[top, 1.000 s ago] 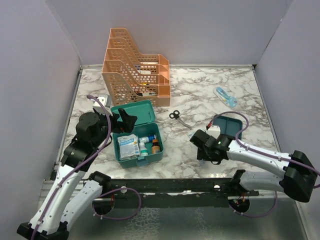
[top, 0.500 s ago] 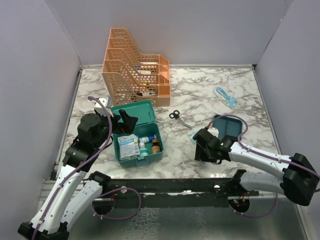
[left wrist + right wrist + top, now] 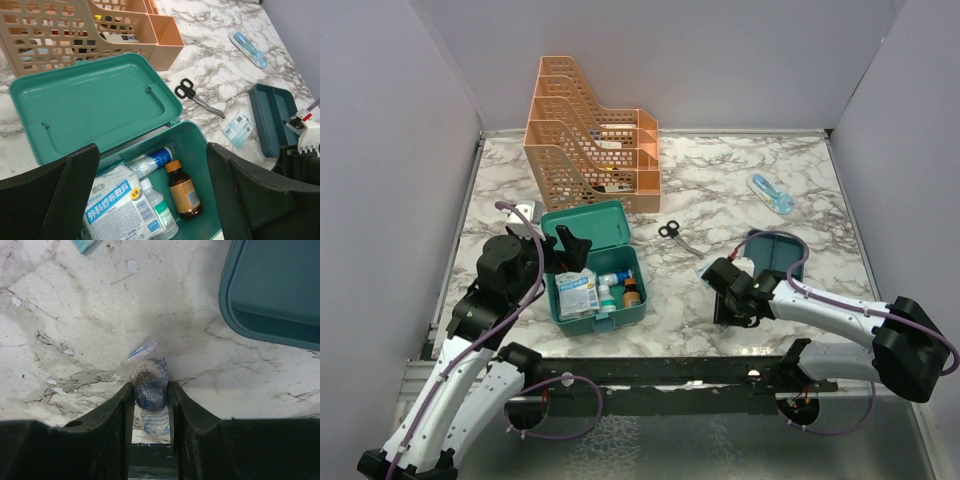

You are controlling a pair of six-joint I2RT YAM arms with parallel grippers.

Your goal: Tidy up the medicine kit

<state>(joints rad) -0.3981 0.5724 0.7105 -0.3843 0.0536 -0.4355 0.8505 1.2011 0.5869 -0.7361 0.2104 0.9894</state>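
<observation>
The right gripper (image 3: 150, 388) pinches a small clear blue-printed packet (image 3: 149, 380) by the worktop's (image 3: 720, 180) front edge; the open teal plastic medicine kit (image 3: 600, 222) lies leftward, beside the wide-open left gripper (image 3: 572, 247).

Right fingers (image 3: 119, 407) pinching small blue-printed clear item (image 3: 150, 385), possibly tape roll, on marble tabletop (image 3: 60, 330); teal tray (image 3: 270, 295) upper right.
</observation>
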